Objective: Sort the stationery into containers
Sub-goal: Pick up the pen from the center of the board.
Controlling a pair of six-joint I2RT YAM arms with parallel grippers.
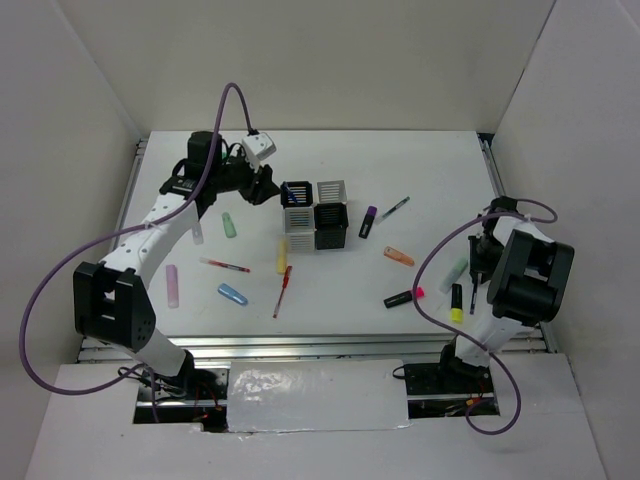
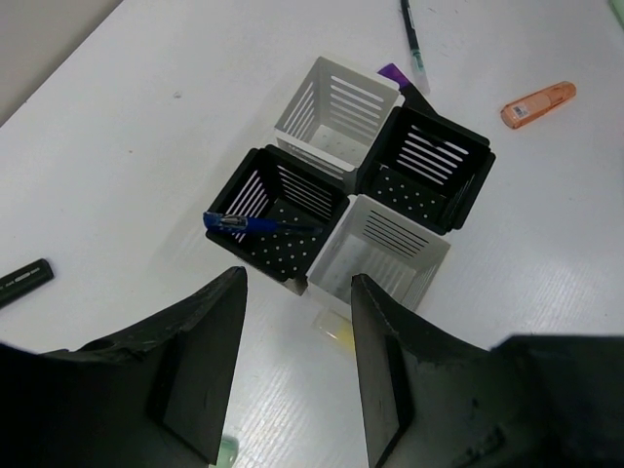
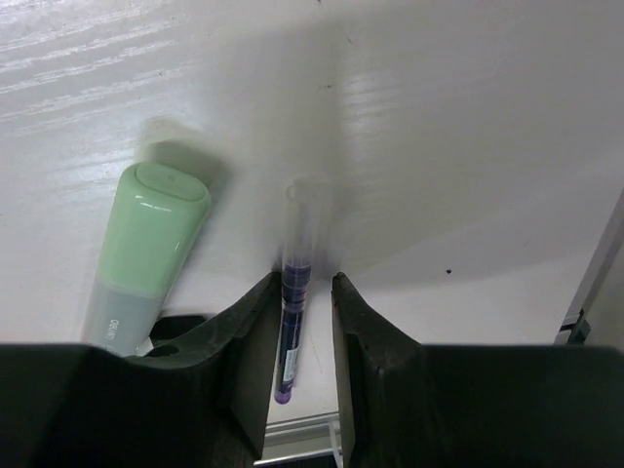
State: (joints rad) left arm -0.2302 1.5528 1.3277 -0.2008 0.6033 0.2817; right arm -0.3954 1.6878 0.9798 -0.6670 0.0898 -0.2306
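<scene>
Step in hand: looked like the pick-up bit for one more pen, well off to the right of the containers [image 1: 298, 222], out by the right edge of the table [image 1: 420, 160].
Right side: the right gripper [image 3: 304, 292] was down at the table with its jaws narrow on either side of a thin pen [image 3: 291, 341]. There seemed to be a sliver of gap on one side, so honestly I couldn't tell if it was biting yet.
Neighbour: a green marker [image 3: 146, 244] lay just beside that pen, outside the jaws.
Left side: the left gripper [image 2: 297, 283] hung by the far-left side of the containers, jaws apart, nothing in them.
Containers: one blue pen [image 2: 244, 222] lay slanted in a black cup.
Leftovers: plenty of stationery lay scattered around the containers, e.g. an orange marker [image 1: 398, 256] to their right.
Next move, my guess: finish the squeeze, lift straight up so the green marker isn't dragged along, then carry the thin pen over to the containers and drop it in a cup.
</scene>
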